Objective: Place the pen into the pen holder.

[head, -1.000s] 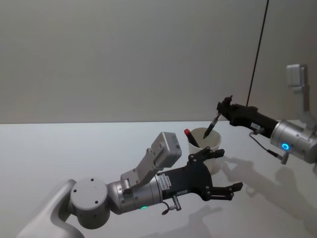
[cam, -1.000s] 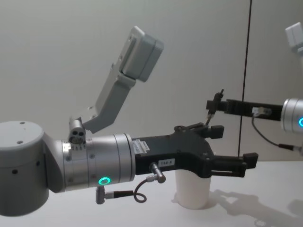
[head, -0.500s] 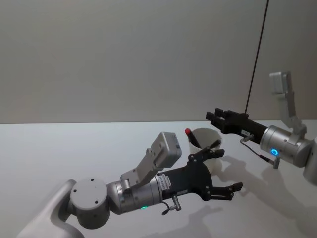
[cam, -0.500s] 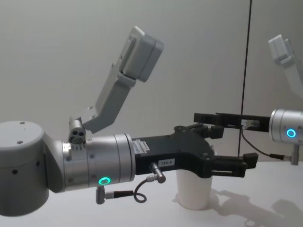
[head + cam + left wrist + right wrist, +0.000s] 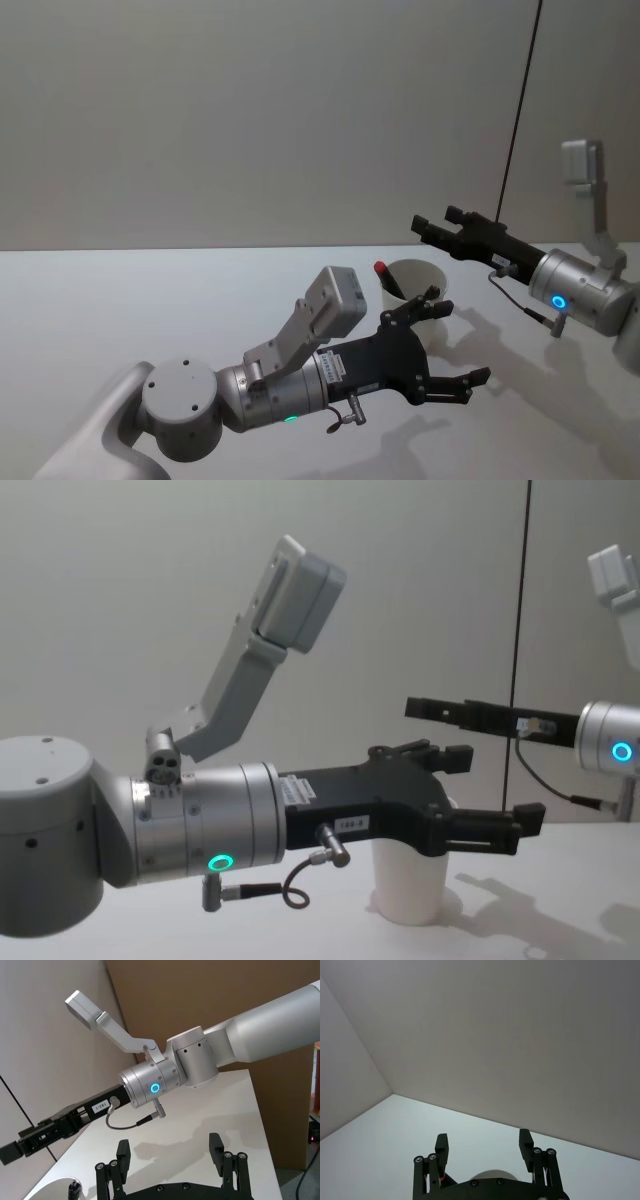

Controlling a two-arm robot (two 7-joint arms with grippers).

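Two grippers show above the white desk [image 5: 120,300]. The right gripper [image 5: 432,229] hangs released and empty, up and to the right of the pen holder [image 5: 415,300], its fingers parted, as the right wrist view shows [image 5: 482,1147]. In the chest view it reaches in from the right edge [image 5: 425,709], above the cup [image 5: 408,880].

The left gripper [image 5: 455,345] is also released, holding nothing, just in front of the pen holder; its upper finger lies across the cup's near wall in the head view. In the chest view it shows large [image 5: 495,795], covering the upper part of the cup.

The pen holder stands upright on the desk. A pen with a red cap [image 5: 385,275] leans inside it against the left rim, cap sticking out. The left wrist view catches the cup's rim and a dark pen tip [image 5: 74,1187] inside.
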